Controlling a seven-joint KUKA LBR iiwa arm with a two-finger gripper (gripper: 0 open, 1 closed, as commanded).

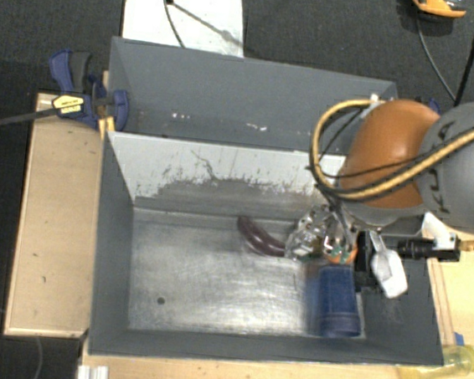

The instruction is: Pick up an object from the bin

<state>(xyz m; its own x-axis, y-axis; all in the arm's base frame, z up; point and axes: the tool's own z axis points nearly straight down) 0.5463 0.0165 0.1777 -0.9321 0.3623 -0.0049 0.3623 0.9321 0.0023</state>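
Bin (209, 291) holding purple curved thing (259, 236), blue cylinder (336, 303), fingers (307, 239) between them, opening unclear

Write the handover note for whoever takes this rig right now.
Gripper: down in the bin, near the back wall, right of middle, at the right end of the purple thing. Contact cannot be told.
Things: the purple thing, dark and curved, lies on the floor by the back wall. The blue cylinder lies on its side at the front right, just in front of the gripper.
Done: approach only; both things lie on the floor.
Left: grip one thing, likely the purple one, and lift it out.
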